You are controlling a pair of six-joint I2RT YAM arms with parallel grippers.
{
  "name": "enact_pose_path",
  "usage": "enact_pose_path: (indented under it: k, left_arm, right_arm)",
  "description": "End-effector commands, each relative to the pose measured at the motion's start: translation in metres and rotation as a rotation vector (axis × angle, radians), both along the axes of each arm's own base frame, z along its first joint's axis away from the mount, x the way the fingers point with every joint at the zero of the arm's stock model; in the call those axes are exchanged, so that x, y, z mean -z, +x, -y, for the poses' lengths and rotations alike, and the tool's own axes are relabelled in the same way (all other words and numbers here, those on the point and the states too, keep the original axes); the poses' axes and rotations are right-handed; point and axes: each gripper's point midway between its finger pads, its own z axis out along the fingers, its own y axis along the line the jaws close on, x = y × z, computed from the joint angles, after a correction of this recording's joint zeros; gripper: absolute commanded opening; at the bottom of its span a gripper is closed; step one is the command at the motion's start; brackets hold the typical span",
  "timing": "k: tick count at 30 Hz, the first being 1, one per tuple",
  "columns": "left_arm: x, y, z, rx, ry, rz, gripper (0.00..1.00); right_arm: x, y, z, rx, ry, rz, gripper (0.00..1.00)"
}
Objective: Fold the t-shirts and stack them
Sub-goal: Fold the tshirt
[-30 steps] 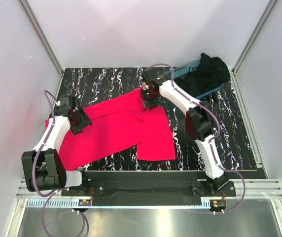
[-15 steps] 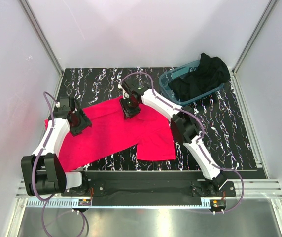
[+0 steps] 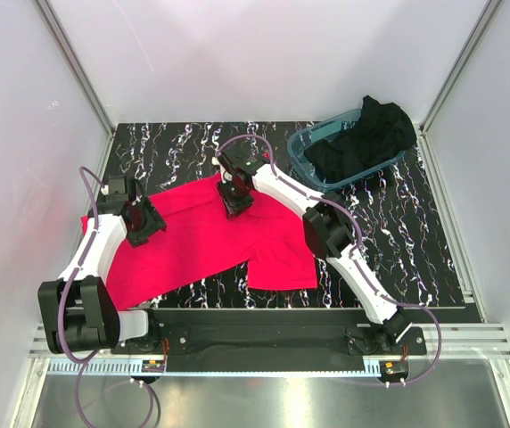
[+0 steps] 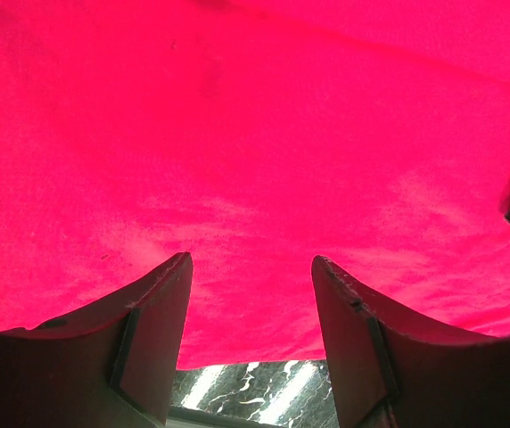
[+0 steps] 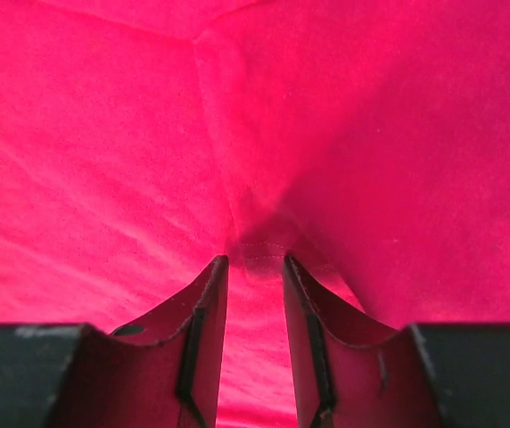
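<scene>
The pinkish-red t-shirt lies spread on the black marbled table. My left gripper hovers over its left part, jaws open and empty. In the left wrist view the red t-shirt fills the frame, and its edge shows between the left gripper fingers. My right gripper sits over the shirt's middle. The right wrist view shows the right gripper closing on a stitched fold of the red t-shirt. The black t-shirt is heaped in the tub.
The clear teal tub stands at the back right corner. White walls with metal frame posts close in the table on three sides. The arm bases stand on the rail at the near edge.
My right gripper has moved left over the shirt. The left gripper has barely shifted.
</scene>
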Motion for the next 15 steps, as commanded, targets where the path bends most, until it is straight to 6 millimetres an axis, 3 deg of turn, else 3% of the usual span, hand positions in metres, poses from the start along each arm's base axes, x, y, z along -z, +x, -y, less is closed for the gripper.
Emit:
enact_pose_path:
  k: [1,6,15]
  left_arm:
    - [-0.007,0.007,0.002,0.021,-0.001,0.043,0.61]
    - [-0.007,0.009,0.001,0.023,0.002,0.046,0.61]
    - [-0.006,0.010,0.001,0.022,-0.005,0.047,0.62]
  right_arm:
    - [-0.007,0.007,-0.010,-0.025,0.000,0.058,0.38]
    - [0.001,0.005,-0.006,-0.013,-0.045,0.062,0.31]
    - [-0.013,0.011,-0.003,0.000,-0.052,0.101,0.12]
